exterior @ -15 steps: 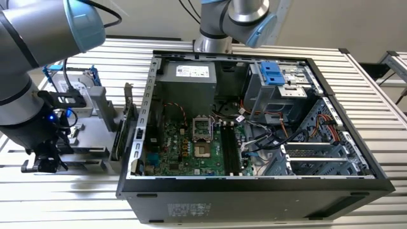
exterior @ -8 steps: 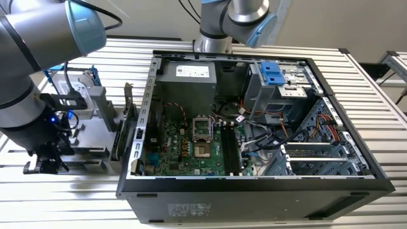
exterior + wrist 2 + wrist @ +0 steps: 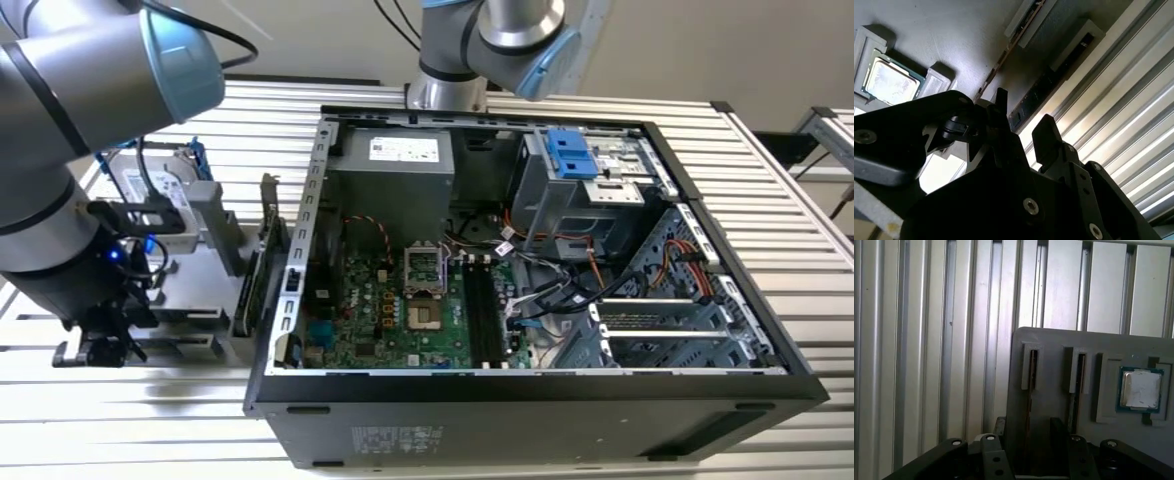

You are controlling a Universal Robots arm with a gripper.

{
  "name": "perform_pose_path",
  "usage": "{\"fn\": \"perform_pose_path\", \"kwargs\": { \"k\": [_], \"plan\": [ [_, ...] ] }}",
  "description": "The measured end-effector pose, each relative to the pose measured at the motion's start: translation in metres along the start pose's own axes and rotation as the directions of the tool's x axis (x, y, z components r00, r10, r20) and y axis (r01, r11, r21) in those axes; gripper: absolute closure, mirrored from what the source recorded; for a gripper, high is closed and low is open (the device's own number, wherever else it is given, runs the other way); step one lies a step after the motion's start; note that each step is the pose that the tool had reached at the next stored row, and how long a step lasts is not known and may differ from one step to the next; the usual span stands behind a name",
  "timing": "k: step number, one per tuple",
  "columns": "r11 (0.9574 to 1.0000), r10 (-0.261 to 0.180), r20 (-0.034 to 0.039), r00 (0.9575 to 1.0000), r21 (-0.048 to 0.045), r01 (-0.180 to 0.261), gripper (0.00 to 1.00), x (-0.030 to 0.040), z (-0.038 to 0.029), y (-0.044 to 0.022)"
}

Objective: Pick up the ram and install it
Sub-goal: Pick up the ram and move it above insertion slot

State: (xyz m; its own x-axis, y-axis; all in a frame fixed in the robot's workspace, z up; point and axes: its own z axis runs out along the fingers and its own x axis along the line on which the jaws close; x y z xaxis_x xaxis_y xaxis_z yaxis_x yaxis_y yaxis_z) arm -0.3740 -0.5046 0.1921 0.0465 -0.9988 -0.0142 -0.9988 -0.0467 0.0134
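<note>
The ram (image 3: 1029, 405) is a thin dark stick standing on edge in a slot of the grey holder (image 3: 1054, 347). In the second wrist view the ram (image 3: 1046, 85) runs along the holder (image 3: 954, 35) side nearest the table slats. My gripper (image 3: 1029, 429) is open, and its black fingers (image 3: 999, 426) stand on either side of the ram's near end. I cannot tell whether they touch it. In the second wrist view the gripper (image 3: 1021, 125) shows a clear gap. In the exterior view the gripper (image 3: 100, 348) hangs low at the exterior view's left, over the holder (image 3: 187, 320).
A second thin board (image 3: 1075, 405) stands in the neighbouring slot, and a processor chip (image 3: 1140, 389) lies beyond it. The open computer case (image 3: 534, 385) lies at the exterior view's right with its motherboard (image 3: 387, 300) and long black memory slots (image 3: 481, 310). A card (image 3: 250, 285) and a drive (image 3: 147, 190) stand beside the case.
</note>
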Motion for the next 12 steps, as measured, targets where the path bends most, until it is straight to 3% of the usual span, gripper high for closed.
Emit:
{"fn": "perform_pose_path", "kwargs": {
  "k": [10, 11, 12],
  "plan": [
    [1.0, -0.001, 0.0, 1.0, 0.0, 0.001, 0.0, 0.0, 0.0005, 0.0],
    [1.0, -0.001, 0.0, 1.0, 0.0, 0.001, 1.0, 0.0, 0.0005, 0.0],
    [1.0, -0.001, 0.0, 1.0, 0.0, 0.001, 1.0, 0.0, 0.0005, 0.0]
  ]
}}
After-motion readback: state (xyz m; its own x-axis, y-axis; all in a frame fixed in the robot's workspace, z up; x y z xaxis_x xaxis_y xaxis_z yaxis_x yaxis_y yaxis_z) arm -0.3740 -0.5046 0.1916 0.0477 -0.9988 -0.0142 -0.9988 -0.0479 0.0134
